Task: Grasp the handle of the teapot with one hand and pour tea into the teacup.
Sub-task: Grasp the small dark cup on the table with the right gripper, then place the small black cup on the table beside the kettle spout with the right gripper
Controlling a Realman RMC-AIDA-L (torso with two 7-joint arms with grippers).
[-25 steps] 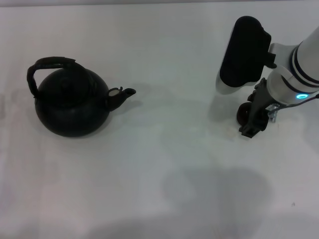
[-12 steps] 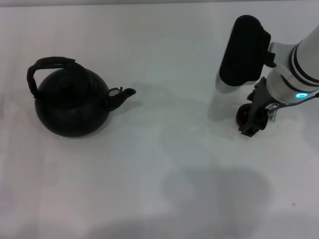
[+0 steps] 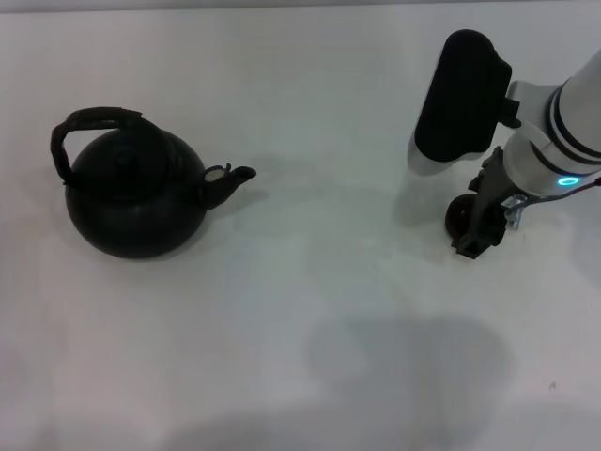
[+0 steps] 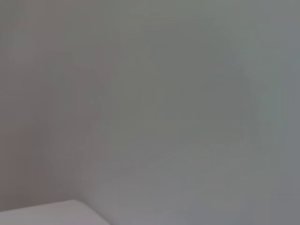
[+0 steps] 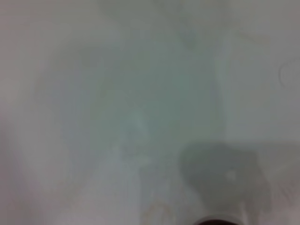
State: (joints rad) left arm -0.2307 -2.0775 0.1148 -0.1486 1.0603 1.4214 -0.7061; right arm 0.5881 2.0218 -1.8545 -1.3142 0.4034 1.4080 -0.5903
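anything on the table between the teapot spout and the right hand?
Nothing. In the head view the white table is bare from the teapot spout to the right hand, which sits at the teacup.

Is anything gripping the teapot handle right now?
No. The handle arches free over the teapot; the right tool is beside the teacup.

Teapot: large round matte black teapot (image 3: 134,202) upright on the table's left, spout pointing right.
Handle: dark arched bail handle (image 3: 83,126) raised over the lid.
Teacup: tiny dark round teacup (image 3: 460,215), far right, partly hidden.
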